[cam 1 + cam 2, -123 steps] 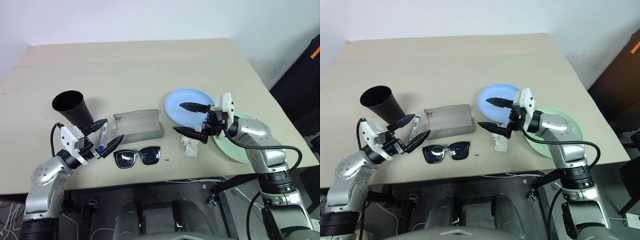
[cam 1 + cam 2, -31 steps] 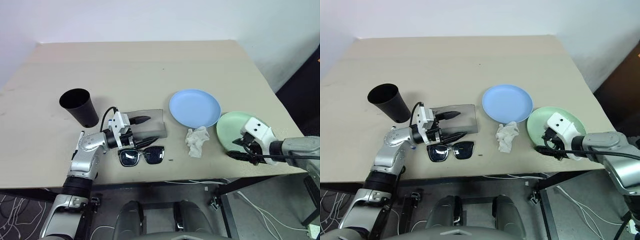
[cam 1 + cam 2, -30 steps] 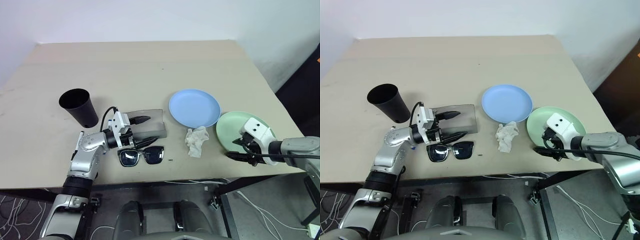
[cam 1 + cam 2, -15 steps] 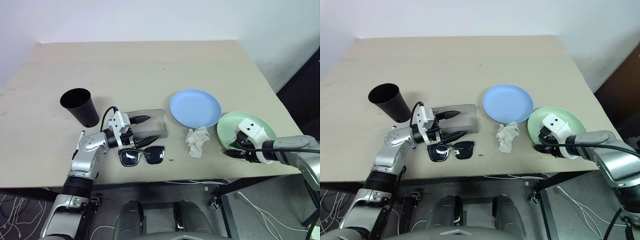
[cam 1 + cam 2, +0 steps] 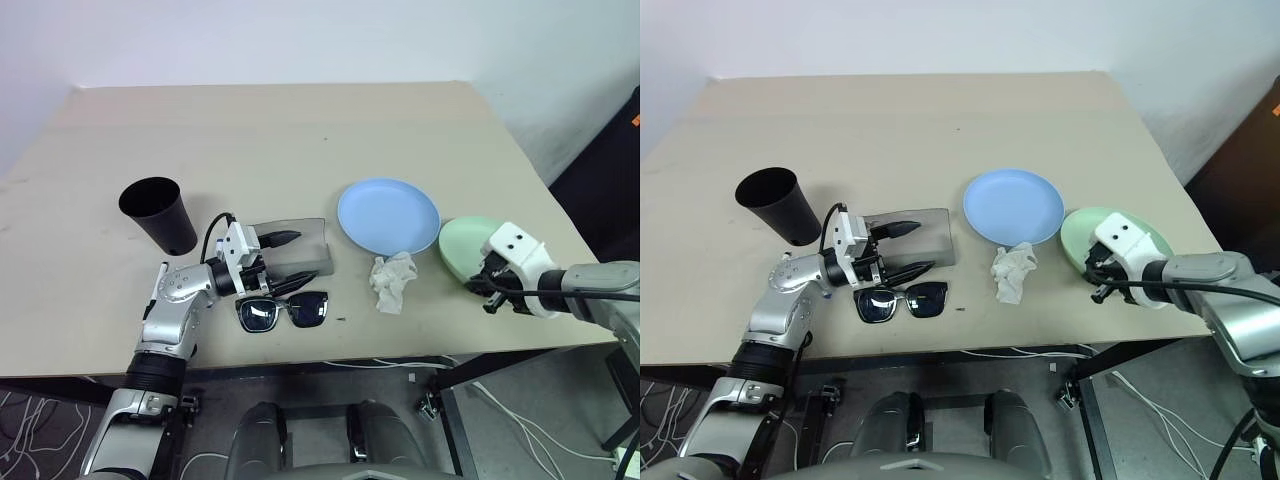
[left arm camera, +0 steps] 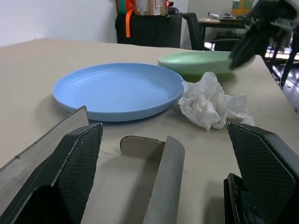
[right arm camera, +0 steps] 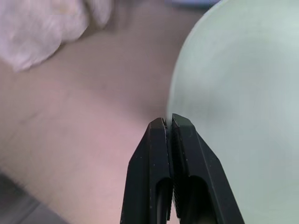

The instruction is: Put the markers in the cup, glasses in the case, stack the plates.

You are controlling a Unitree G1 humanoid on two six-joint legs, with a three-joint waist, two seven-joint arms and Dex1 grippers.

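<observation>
Now the green plate [image 5: 1110,240] is pinched by its near rim in the right gripper [image 7: 169,122], fingers clamped together on it; the blue plate [image 5: 1015,206] lies leftward and beyond, while the left gripper [image 5: 283,262] is held wide apart over the case [image 5: 300,250].

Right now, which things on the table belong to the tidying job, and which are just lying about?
Part of the job:
- black cup
- grey case
- sunglasses
- blue plate
- green plate, its rim pinched in the right claw

Just lying about:
- crumpled white tissue
</observation>
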